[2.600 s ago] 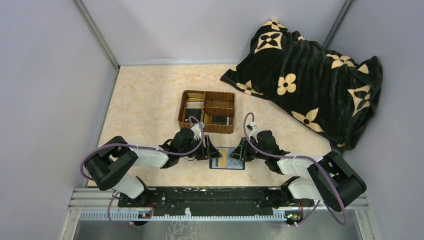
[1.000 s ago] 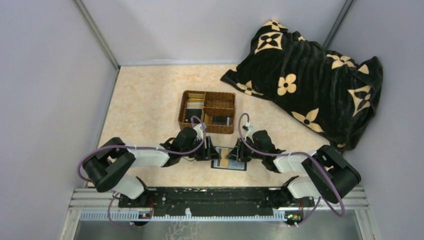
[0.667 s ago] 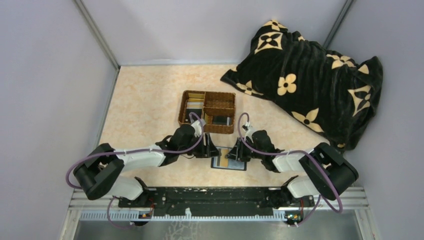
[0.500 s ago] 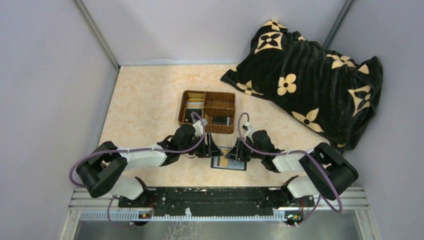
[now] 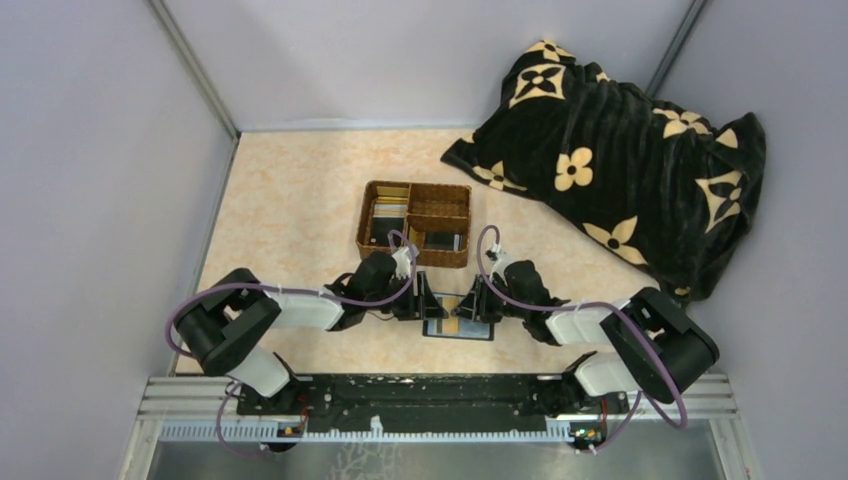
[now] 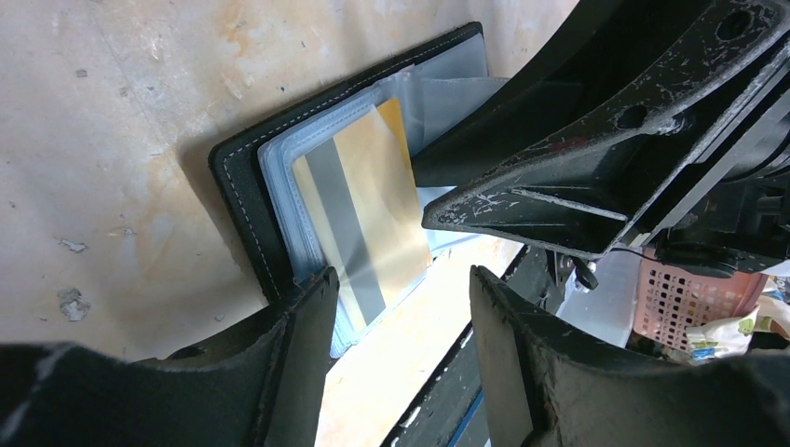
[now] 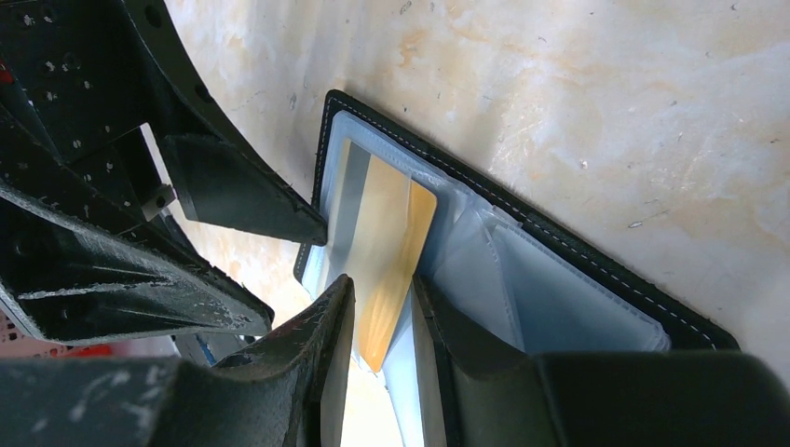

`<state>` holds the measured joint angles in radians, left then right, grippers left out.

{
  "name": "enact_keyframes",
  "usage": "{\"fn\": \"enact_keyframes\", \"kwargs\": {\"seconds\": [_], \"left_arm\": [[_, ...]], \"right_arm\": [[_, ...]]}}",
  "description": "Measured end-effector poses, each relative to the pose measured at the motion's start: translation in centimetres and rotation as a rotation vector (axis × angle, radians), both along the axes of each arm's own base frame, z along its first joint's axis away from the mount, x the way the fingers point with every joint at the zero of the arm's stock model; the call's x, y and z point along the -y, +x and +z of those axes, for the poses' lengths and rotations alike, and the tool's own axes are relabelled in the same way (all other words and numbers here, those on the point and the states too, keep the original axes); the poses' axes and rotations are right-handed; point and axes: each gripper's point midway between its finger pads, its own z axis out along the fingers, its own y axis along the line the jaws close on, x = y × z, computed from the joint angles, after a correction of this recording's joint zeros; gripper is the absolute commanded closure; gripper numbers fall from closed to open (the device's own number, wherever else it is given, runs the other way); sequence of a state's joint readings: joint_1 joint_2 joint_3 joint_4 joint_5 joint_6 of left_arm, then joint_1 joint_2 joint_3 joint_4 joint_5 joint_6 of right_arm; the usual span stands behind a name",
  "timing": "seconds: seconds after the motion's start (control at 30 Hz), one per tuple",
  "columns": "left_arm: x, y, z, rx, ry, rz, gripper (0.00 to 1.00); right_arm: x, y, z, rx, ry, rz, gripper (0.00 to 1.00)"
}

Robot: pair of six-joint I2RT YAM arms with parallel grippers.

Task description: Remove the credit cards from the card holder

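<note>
Left gripper [image 6: 401,279], jaws apart, should pin the card holder [image 6: 238,186]; right gripper [image 7: 382,289], grip unclear, draws the gold card [image 7: 387,228] out flat

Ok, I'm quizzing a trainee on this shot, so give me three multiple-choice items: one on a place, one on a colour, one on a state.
1. Where is the card holder?
A. on the table, on the near side of the wicker tray
B. inside that tray
C. held up in the air

2. What colour is the card showing in it?
A. gold with a grey stripe
B. red
C. green

3. The card holder is:
A. folded shut
B. lying open
C. standing on edge

Answers:
1 A: the top view shows it flat on the table between tray and arm bases.
2 A: both wrist views show gold beside a grey stripe.
3 B: its inside faces up.
</note>
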<state>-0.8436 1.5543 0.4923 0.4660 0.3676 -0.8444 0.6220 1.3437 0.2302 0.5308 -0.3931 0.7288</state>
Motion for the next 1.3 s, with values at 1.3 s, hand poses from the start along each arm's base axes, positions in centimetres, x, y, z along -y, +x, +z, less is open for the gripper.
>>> {"fn": "enact_keyframes", "kwargs": {"seconds": [1.3], "left_arm": [[0.7, -0.6, -0.3, -0.029, -0.032, -0.05, 0.39]], "right_arm": [[-1.6, -0.9, 2.5, 0.057, 0.18, 0.096, 0.73]]}}
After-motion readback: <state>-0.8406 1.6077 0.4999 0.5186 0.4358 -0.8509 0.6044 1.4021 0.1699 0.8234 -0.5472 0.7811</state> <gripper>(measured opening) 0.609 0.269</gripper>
